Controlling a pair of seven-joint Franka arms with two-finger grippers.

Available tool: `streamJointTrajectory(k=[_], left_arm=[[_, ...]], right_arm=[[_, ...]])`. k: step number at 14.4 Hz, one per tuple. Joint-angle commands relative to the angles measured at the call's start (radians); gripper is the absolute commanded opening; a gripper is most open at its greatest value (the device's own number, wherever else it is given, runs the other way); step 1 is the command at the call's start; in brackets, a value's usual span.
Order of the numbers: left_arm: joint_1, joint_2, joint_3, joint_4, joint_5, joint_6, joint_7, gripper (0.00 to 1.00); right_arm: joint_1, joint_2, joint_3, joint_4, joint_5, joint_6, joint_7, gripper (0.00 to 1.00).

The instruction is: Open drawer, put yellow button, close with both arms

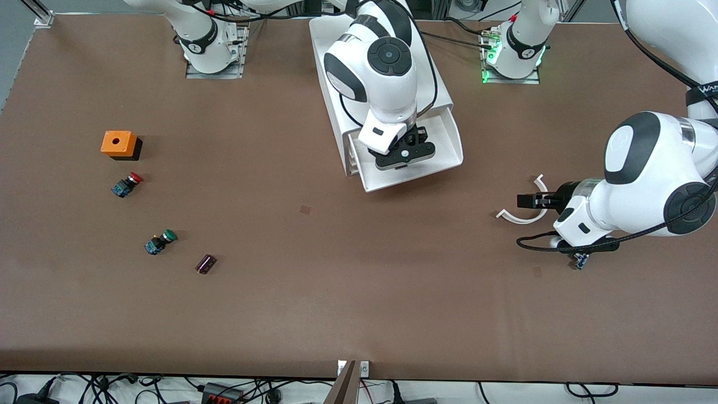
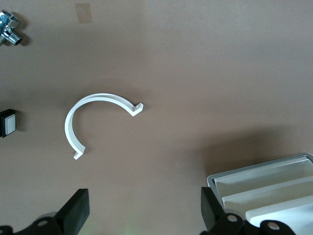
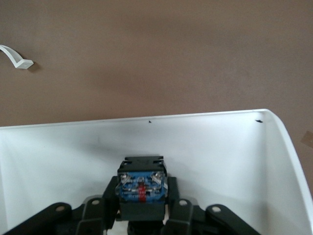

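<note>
The drawer (image 1: 450, 140) is the top one of the white cabinet (image 1: 331, 62) and stands pulled out toward the front camera. My right gripper (image 1: 405, 152) is over the open drawer, shut on the yellow button. In the right wrist view its black and blue body (image 3: 141, 185) shows between the fingers (image 3: 98, 208), above the drawer's white floor (image 3: 220, 161). Its yellow cap is hidden. My left gripper (image 1: 526, 200) is open and empty, high over the table toward the left arm's end, beside a white C-shaped clip (image 1: 519, 219). In the left wrist view, that clip (image 2: 73, 117) lies ahead of the gripper (image 2: 144, 215).
An orange box (image 1: 119, 144), a red-capped switch (image 1: 127, 185), a green-capped switch (image 1: 160, 242) and a dark purple cylinder (image 1: 205, 264) lie toward the right arm's end. A small blue part (image 1: 579, 260) lies under the left arm. The cabinet's drawer fronts (image 2: 274, 181) show in the left wrist view.
</note>
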State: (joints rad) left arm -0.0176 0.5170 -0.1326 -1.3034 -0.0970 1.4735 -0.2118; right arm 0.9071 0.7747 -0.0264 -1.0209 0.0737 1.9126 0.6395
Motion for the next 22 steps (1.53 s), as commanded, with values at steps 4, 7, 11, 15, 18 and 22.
streamJointTrajectory(k=[4,7,11,15,18,22], left_arm=[[-0.002,-0.005,-0.002,0.01,0.002,-0.015,-0.015,1.0],[-0.005,-0.012,-0.007,0.01,0.0,-0.009,-0.02,1.0],[-0.088,-0.019,-0.007,0.01,0.005,0.04,-0.199,1.0],[-0.137,-0.017,-0.007,-0.02,0.0,0.14,-0.264,1.0],[-0.175,-0.017,-0.029,-0.068,0.003,0.232,-0.369,1.0],[-0.246,-0.019,-0.029,-0.16,0.003,0.382,-0.466,1.0]], right_arm=[[0.003,0.0,-0.004,0.071,-0.003,-0.009,0.077,1.0],[-0.043,-0.008,-0.003,0.134,-0.002,-0.012,0.078,1.0],[-0.144,-0.057,-0.02,0.134,-0.015,-0.089,0.037,1.0],[-0.281,-0.095,-0.064,0.11,-0.015,-0.159,-0.145,1.0],[-0.426,-0.103,-0.078,0.096,-0.014,-0.25,-0.311,1.0],[-0.603,-0.162,-0.076,-0.002,-0.003,-0.284,-0.547,1.0]])
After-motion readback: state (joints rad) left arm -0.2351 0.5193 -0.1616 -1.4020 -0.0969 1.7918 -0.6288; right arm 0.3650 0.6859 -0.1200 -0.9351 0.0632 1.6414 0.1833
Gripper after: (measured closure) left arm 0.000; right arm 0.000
